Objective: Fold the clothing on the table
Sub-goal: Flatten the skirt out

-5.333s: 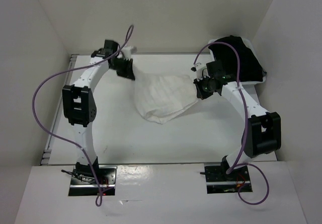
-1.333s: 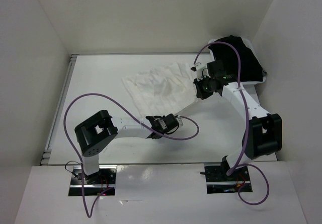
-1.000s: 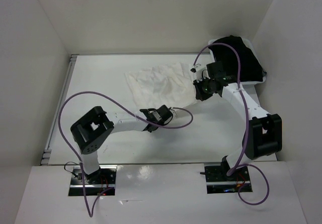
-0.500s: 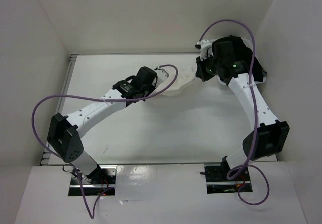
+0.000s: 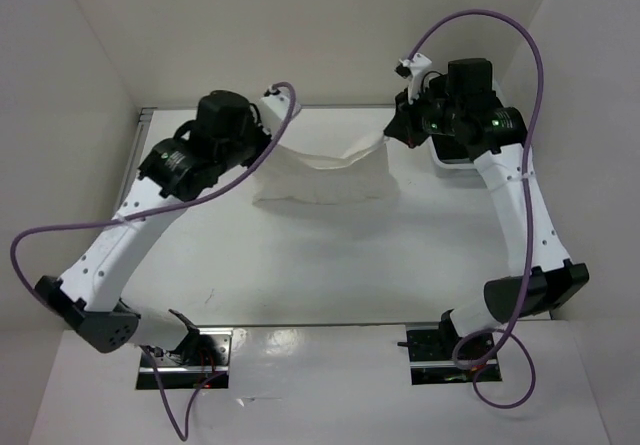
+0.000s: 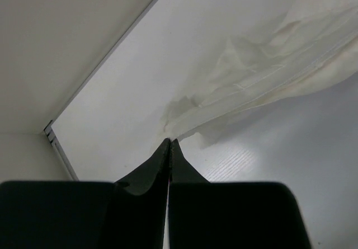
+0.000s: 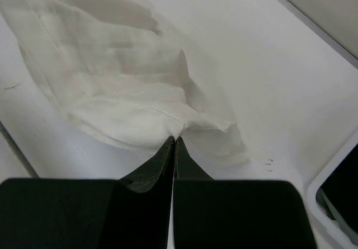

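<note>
Rail (image 5: 143, 117): a thin metal strip along the 9 o'clock edge of the desk (image 5: 300, 265).
Left end effector (image 5: 266, 151): closed, fingertips pinching the 10 o'clock corner of the skirt (image 5: 325, 175).
Skirt: white thin fabric toward the desk's 12 o'clock side. Its top edge is slung between the two arms and sags in the middle, and its lower part reaches the desk.
Right end effector (image 5: 392, 131): closed, pinching the skirt's 2 o'clock corner, where the cloth bunches.
Bin (image 5: 441, 158): white plastic, at 3 o'clock of the right end effector. It holds something dark, too little of it showing to name.
</note>
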{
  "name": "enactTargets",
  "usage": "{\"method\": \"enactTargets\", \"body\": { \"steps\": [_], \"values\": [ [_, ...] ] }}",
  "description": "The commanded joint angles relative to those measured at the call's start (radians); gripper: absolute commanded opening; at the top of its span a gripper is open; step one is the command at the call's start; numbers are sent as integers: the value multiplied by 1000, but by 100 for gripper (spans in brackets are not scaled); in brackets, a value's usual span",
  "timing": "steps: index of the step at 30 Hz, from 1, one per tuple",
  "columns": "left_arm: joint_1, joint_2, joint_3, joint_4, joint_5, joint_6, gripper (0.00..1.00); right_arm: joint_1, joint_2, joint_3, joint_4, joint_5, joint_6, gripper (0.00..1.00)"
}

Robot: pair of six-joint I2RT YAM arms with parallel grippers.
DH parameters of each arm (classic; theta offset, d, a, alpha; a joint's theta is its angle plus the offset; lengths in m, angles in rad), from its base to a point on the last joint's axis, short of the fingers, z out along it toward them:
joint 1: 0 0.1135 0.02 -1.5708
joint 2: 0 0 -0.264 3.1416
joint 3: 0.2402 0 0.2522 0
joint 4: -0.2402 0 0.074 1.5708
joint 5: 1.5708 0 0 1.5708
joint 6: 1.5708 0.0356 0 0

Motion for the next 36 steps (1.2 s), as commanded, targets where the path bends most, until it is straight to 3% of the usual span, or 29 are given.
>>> {"method": "enactTargets", "body": {
  "steps": [1,9,13,17,21,28,36],
  "values": [
    [36,-89,55,-93,199,35,0,-16,-136,4,-84,-147,-85,0],
    [136,-261,21,-190,523,53,0,-105,-344,-98,-158,-408,-176,0],
    [195,-371,-25,-201,629,54,2,-168,-433,-130,-158,-491,-189,0],
    [208,-401,-75,-201,638,54,2,-182,-414,-148,-146,-510,-157,0],
    [208,-337,-97,-201,652,43,2,-182,-317,-148,-106,-476,-124,0],
    [208,-13,-25,-158,669,43,1,-182,-47,-148,50,-346,-9,0],
    [292,332,99,-3,571,54,0,-160,246,-98,270,-66,48,0]
  ]
}}
